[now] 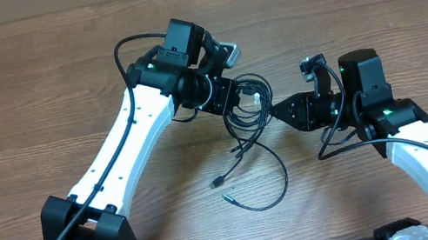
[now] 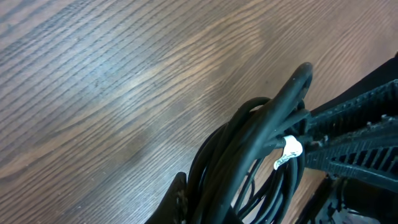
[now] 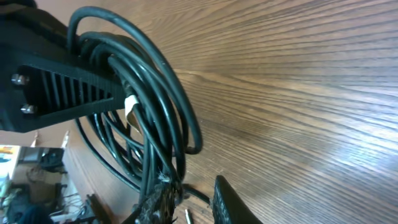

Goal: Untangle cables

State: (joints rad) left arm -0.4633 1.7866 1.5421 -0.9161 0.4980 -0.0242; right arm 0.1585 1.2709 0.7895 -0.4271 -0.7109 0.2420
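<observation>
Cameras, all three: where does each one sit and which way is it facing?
Overhead: above the table, facing straight down; both arms show, left gripper and right gripper meet at the cables.
Left wrist: on the left arm, close on the coiled cables; ribbed fingers at right.
Right wrist: on the right arm, facing the coil; own fingertip at bottom, left gripper's ribbed side at left.
Shared: both wrist views show the white tag.
</observation>
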